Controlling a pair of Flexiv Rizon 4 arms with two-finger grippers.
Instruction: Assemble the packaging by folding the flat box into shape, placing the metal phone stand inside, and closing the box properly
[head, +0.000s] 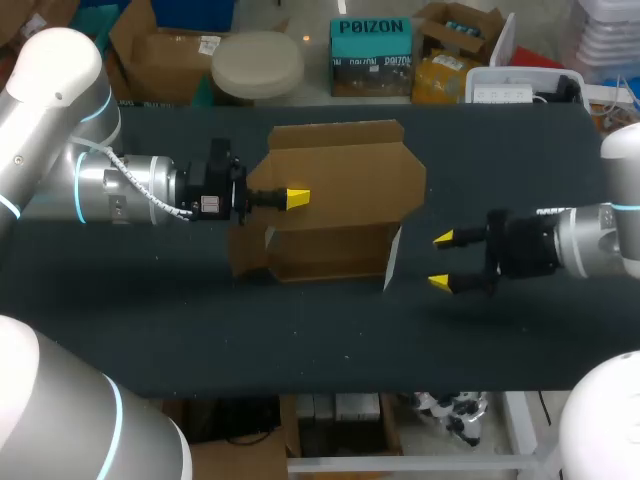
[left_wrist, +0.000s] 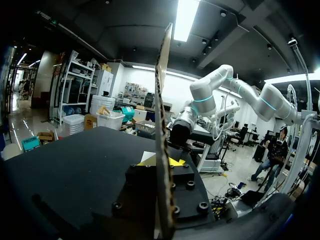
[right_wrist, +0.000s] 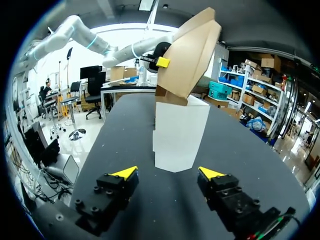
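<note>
Head view: our left gripper (head: 293, 198) is clamped on a left flap of the half-folded cardboard box (head: 345, 180), which stands on the table (head: 300, 340). Our right gripper (head: 443, 261) sits just beside the box's right end, 2 fingers spread wide, holding nothing.

In the head view a flap of the box (head: 335, 160) covers one finger of the left gripper (head: 292, 199), so a single yellow tip shows; the right wrist view likewise shows only one. From the left wrist, the clamped panel stands edge-on, hiding most of both tips, and its near end is lost in the dark rim. The box's white wall, facing the right gripper (right_wrist: 168, 173), hides its inside. Both arms are cut off beyond the left and right edges of the tabletop (head: 150, 310).
</note>
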